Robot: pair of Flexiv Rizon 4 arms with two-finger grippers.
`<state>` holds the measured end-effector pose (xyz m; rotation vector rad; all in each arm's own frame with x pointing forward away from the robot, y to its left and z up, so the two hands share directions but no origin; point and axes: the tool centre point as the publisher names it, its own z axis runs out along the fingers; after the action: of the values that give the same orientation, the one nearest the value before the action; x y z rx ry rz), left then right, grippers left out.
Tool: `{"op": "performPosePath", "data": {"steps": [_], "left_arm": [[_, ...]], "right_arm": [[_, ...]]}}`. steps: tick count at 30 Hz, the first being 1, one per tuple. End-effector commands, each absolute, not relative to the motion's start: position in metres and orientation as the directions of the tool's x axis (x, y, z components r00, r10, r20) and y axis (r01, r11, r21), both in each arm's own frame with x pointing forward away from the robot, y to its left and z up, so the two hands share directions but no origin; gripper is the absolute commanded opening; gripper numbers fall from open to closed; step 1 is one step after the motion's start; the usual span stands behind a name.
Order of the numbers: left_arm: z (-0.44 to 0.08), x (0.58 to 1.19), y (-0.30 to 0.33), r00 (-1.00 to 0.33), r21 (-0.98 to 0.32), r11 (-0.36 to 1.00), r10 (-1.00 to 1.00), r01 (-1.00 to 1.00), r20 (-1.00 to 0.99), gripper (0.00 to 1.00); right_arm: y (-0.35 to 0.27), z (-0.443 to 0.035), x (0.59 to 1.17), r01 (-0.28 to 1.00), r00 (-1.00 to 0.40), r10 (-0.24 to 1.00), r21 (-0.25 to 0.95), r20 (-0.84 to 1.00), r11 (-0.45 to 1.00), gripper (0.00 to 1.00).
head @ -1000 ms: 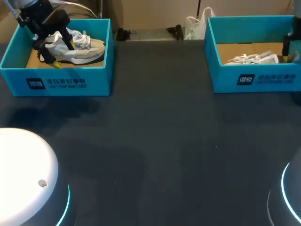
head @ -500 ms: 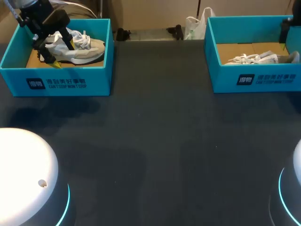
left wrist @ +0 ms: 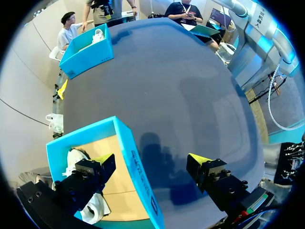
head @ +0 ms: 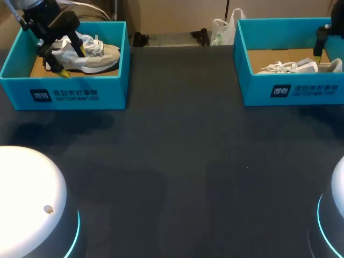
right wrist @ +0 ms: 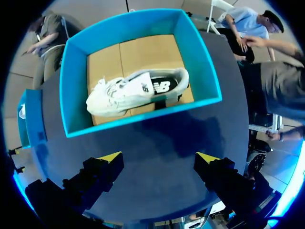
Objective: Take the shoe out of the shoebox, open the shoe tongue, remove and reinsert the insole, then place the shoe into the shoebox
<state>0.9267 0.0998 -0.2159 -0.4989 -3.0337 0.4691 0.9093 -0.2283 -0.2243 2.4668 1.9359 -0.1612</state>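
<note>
On the tabletop [head: 177, 161], far edge: left shoebox [head: 70, 94], left shoe [head: 99, 56] inside, left fingers [left wrist: 93, 174] spread over its heel end. Right shoebox [right wrist: 76, 95]: right shoe [right wrist: 136, 90] upright, length parallel to the spread right fingers [right wrist: 102, 171], well ahead of them.

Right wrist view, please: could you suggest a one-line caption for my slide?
Open right claw hovers above the table, the blue shoebox with a white shoe just ahead.
</note>
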Motion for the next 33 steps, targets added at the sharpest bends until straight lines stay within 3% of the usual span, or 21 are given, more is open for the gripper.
{"op": "performPosePath", "data": {"steps": [1,12,18,21,23,33], "left_arm": [[-0.215,0.926,0.1,-0.948,-0.297,0.904,0.318,0.309,-0.017,1.0],[-0.214,0.935,0.11,-0.937,-0.296,0.893,0.349,0.34,-0.022,1.0],[-0.206,0.982,0.151,-0.891,-0.195,0.871,0.454,0.45,-0.029,1.0],[-0.201,1.005,0.173,-0.831,-0.158,0.817,0.555,0.554,-0.044,1.0],[-0.198,1.015,0.191,-0.68,-0.134,0.67,0.731,0.73,-0.055,1.0],[-0.198,1.024,0.2,-0.666,-0.098,0.66,0.741,0.745,-0.078,1.0]], "right_arm": [[-0.222,-0.224,0.891,0.972,0.236,0.969,-0.003,-0.074,-0.237,1.0],[-0.219,-0.224,0.887,0.972,0.232,0.971,-0.011,-0.064,-0.233,1.0],[-0.219,-0.224,0.887,0.972,0.232,0.971,-0.011,-0.064,-0.233,1.0],[-0.219,-0.224,0.887,0.972,0.232,0.971,-0.011,-0.064,-0.233,1.0],[-0.219,-0.224,0.887,0.972,0.232,0.971,-0.011,-0.064,-0.233,1.0],[-0.219,-0.224,0.887,0.972,0.232,0.971,-0.011,-0.064,-0.233,1.0]]}}
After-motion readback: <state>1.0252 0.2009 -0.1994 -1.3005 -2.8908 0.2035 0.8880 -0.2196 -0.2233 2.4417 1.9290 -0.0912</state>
